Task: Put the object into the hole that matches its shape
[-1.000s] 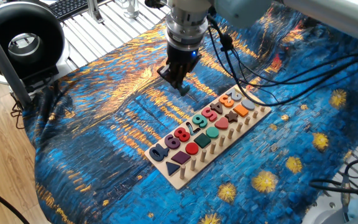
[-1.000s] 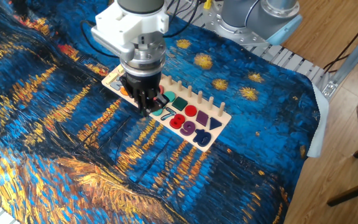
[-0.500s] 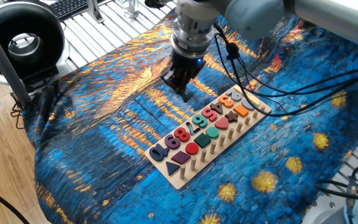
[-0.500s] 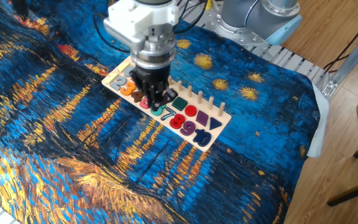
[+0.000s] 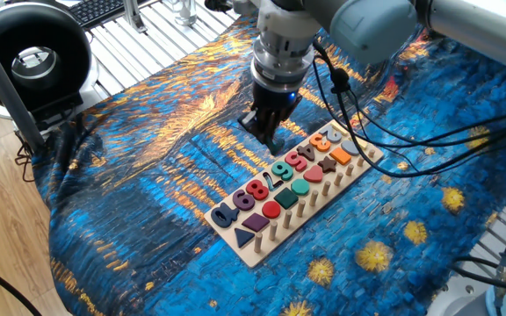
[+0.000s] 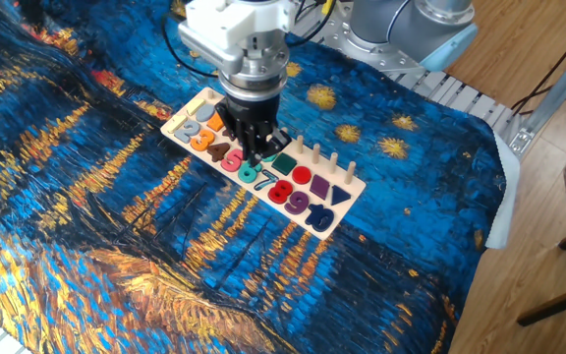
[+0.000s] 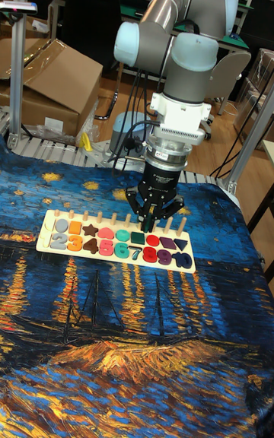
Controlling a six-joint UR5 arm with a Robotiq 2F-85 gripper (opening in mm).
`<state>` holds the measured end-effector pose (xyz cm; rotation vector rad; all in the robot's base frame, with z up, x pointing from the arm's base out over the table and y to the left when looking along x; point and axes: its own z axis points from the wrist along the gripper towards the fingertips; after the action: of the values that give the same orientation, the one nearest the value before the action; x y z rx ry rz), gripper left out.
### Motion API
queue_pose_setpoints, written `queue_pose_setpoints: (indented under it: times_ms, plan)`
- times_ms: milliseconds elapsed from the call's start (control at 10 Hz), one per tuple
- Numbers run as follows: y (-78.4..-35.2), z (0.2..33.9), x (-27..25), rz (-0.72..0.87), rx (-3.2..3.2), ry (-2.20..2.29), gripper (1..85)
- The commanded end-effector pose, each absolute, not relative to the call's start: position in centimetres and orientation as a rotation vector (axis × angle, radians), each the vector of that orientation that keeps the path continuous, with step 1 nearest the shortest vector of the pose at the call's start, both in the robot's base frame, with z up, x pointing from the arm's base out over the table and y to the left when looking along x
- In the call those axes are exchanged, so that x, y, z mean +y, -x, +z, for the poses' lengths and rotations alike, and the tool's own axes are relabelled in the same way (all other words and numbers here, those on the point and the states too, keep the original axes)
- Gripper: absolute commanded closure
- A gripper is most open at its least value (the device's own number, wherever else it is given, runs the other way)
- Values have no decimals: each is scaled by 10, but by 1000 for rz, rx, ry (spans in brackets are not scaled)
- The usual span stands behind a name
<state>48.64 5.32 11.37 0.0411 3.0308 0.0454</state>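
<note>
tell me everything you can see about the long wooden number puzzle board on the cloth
The puzzle board is a long, narrow slab of pale wood lying flat on the blue and gold painted cloth. One row holds coloured numbers, the next coloured shapes, and short upright pegs line the far edge. Near the middle, the slim pale digit-shaped hole sits between a red number and a teal one. The gripper hangs over the board's number row; it does not touch the board.
</note>
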Motion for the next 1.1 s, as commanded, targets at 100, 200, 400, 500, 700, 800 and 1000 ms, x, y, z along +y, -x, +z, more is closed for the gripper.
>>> queue_pose_setpoints:
  times_ms: [100, 200, 400, 500, 700, 800, 1000]
  plan:
    - [-482, 109, 56, 58, 3042, -7, 840]
    - [-482, 109, 58, 71, 3043, 8, 840]
    - [-487, 109, 58, 66, 3023, 36, 840]
    - [-481, 109, 56, 58, 3046, 39, 840]
    - [-466, 108, 59, 77, 3101, 29, 840]
    - [-463, 108, 59, 76, 3113, 3, 840]
    - [-460, 108, 57, 69, 3124, -16, 840]
